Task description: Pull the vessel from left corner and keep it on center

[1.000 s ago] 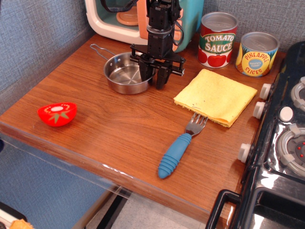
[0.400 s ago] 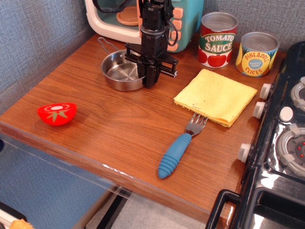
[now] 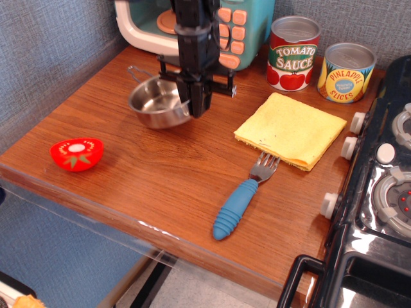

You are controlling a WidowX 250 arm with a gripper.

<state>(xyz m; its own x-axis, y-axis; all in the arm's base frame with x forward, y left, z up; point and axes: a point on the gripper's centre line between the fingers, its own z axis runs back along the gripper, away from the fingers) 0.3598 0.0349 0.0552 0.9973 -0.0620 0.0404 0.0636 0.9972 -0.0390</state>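
Note:
The vessel (image 3: 154,102) is a small shiny steel pan with a thin wire loop handle pointing back left. It is at the back left of the wooden counter (image 3: 160,173), in front of the toy microwave. It looks tilted, with its right side raised off the wood. My black gripper (image 3: 196,108) comes down from above and is shut on the pan's right rim.
A toy microwave (image 3: 192,25) stands at the back. Tomato sauce can (image 3: 293,53) and pineapple can (image 3: 347,72) stand at back right. A yellow cloth (image 3: 290,129) and a blue-handled fork (image 3: 241,202) lie right of centre. A red tomato half (image 3: 77,153) lies front left. A stove (image 3: 385,192) is at the right.
My gripper went from open astride the pan's right rim to shut on it. It then moved left and up, and the pan shifted left and tilted.

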